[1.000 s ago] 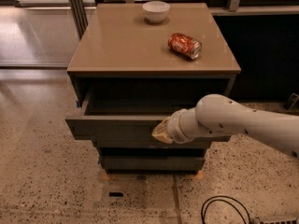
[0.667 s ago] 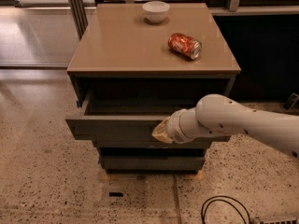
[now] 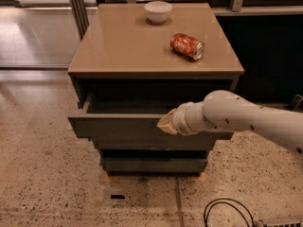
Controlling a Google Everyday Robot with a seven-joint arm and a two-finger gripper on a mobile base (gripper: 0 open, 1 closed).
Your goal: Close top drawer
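Note:
The top drawer [image 3: 118, 127] of the tan-topped cabinet [image 3: 128, 46] stands pulled out, its dark grey flat front facing me and its shadowed inside open above. My gripper [image 3: 166, 123] reaches in from the right on a white arm [image 3: 236, 117]. Its tan tip lies against the drawer's front, right of the middle, at the upper edge. The two lower drawer fronts [image 3: 151, 164] sit below, further in.
A white bowl [image 3: 158, 11] stands at the back of the cabinet top. A red can [image 3: 187, 46] lies on its side at the right. A black cable [image 3: 227, 212] loops on the speckled floor at the lower right. A dark wall panel [image 3: 265, 56] stands right of the cabinet.

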